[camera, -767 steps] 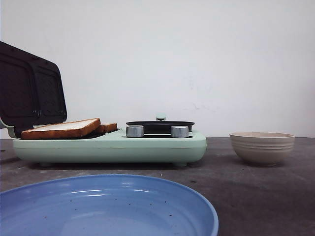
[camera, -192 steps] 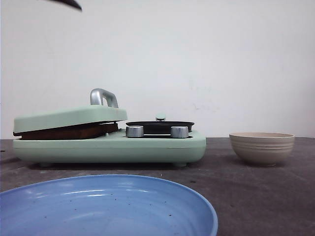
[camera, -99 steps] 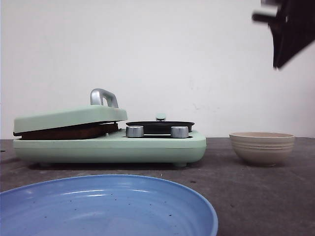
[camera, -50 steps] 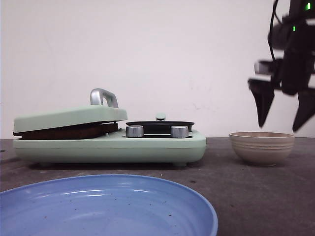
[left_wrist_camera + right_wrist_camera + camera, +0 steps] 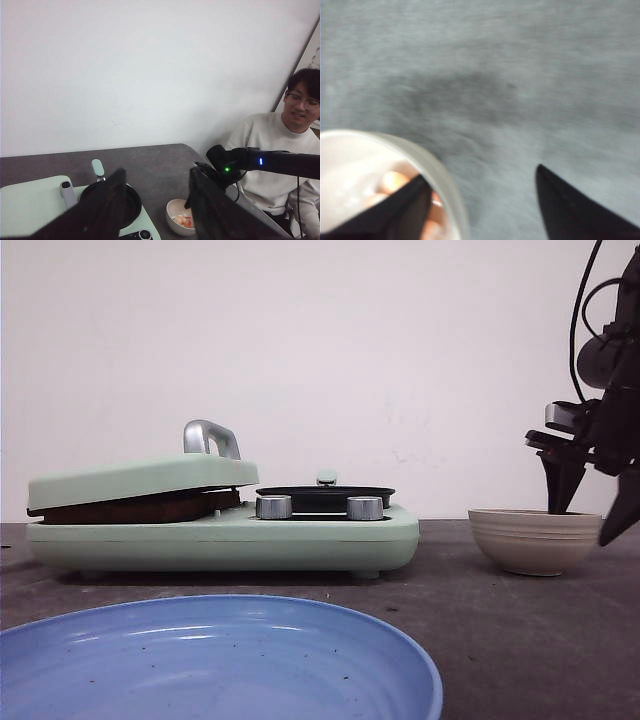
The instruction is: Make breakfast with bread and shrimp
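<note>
Your right tool hangs spread wide over the far side of the beige bowl, and as it stands it straddles the rim: one finger dips inside the bowl while the other sits outside it, above the desk. If you close now, my judgement is that you will pinch the bowl wall, as you should. Keep one finger inside the rim and the other outside, then go down gently, close on the bowl's wall and lift the whole bowl toward the pan. Keep the descent slow, since a light bowl could skid or tip if a finger catches its edge. The shrimp lie in the bottom of that bowl as a few pinkish-orange pieces; the right wrist view shows them too, but blurred, so I cannot count them. The bread sits inside the mint-green sandwich maker, only its dark edge showing in the gap under the lowered lid, which rests on it slightly tilted. Beside the lid, the black pan on the same appliance looks empty in the left wrist view, and I take it as the likely place for the shrimp. The blue plate nearest the camera holds nothing. Your left tool is raised well above the appliance, spread open and holding nothing.
</note>
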